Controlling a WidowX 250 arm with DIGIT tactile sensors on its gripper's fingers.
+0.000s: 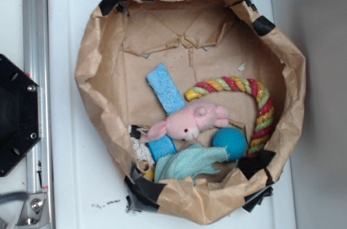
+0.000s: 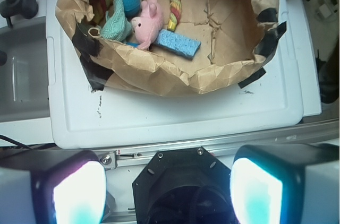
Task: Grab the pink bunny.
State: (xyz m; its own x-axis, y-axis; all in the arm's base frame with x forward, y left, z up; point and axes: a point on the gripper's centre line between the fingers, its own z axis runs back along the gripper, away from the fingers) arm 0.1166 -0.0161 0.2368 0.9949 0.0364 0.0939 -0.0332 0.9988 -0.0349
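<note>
The pink bunny [image 1: 190, 122] lies on its side in the brown paper basket [image 1: 97, 77], across a blue sponge [image 1: 165, 90] and next to the teal ball [image 1: 230, 143]. In the wrist view the bunny [image 2: 147, 22] sits just left of the basket's middle. My gripper [image 2: 167, 187] is open and empty, high above the robot's black base, well outside the basket [image 2: 159, 72]. Its two glowing fingertips [image 2: 79, 192] frame the bottom of the wrist view. The gripper is not in the exterior view.
A striped rope ring [image 1: 255, 104] curves around the ball. A pale green cloth [image 1: 187, 163] lies by the near wall. The basket stands on a white tray [image 1: 70, 185]. The black robot base [image 1: 16, 115] and a metal rail [image 1: 35, 50] are at the left.
</note>
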